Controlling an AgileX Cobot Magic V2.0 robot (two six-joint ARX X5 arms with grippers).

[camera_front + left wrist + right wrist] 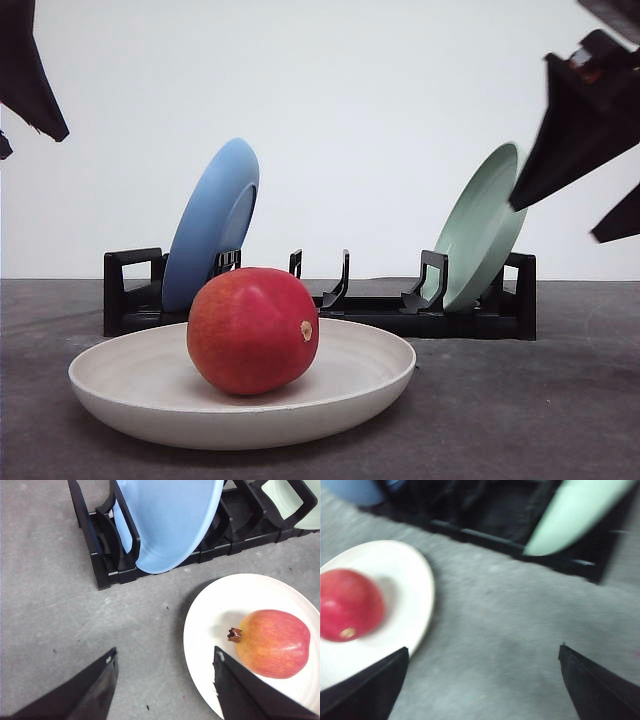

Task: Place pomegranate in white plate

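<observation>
Red-orange pomegranate (252,330) w/ tan nub, resting in white plate (130,385), both claws spread wide, empty, right view blurry

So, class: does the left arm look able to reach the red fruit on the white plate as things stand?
Probably yes. The left gripper is open above the bare table, beside the white plate, and nothing stands between it and the red fruit.

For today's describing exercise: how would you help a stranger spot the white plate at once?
Start at the black rack across the back of the grey table. Two plates stand tilted in it, one blue, one pale green. The white plate lies flat in front, holding a red pomegranate.
</observation>
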